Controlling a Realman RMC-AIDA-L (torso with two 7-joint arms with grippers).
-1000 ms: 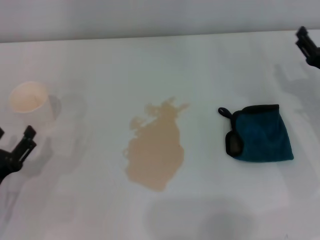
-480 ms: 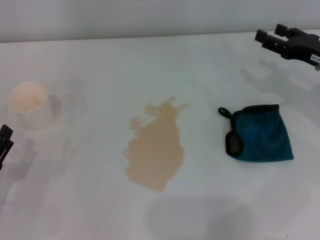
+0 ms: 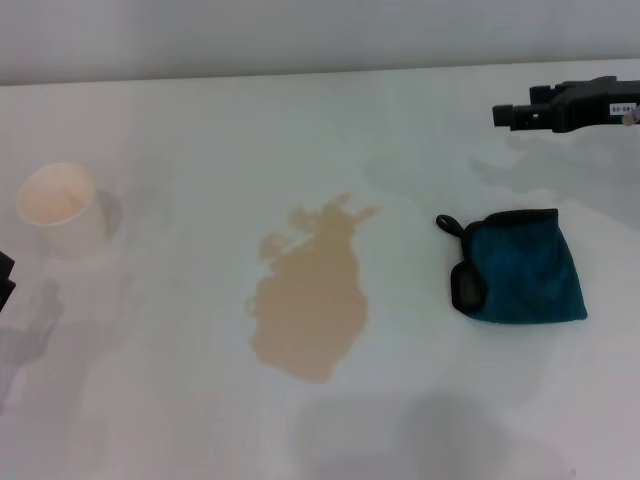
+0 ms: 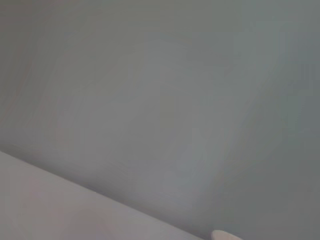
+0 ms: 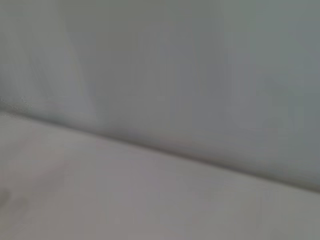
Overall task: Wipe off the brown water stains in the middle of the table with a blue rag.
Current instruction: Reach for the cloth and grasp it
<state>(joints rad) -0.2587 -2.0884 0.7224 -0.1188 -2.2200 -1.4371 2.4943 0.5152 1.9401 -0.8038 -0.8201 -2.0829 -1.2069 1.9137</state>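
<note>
Beige-lined white paper cup (image 3: pixel 60 210) far left, near the left gripper (image 3: pixel 4 280); its grip unreadable. Tan-brown ragged water stain (image 3: pixel 312 300) mid-table (image 3: pixel 200 420). Folded teal-blue fuzzy rag (image 3: pixel 520 268) right of it, apart. Right gripper (image 3: pixel 512 113) hovers beyond the rag, open and empty. Risk: shallow pinch lifts one fold only.

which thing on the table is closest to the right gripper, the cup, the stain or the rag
The blue rag. It lies just below the right gripper on the table's right side, while the brown water stains sit mid-table and the paper cup far left.
</note>
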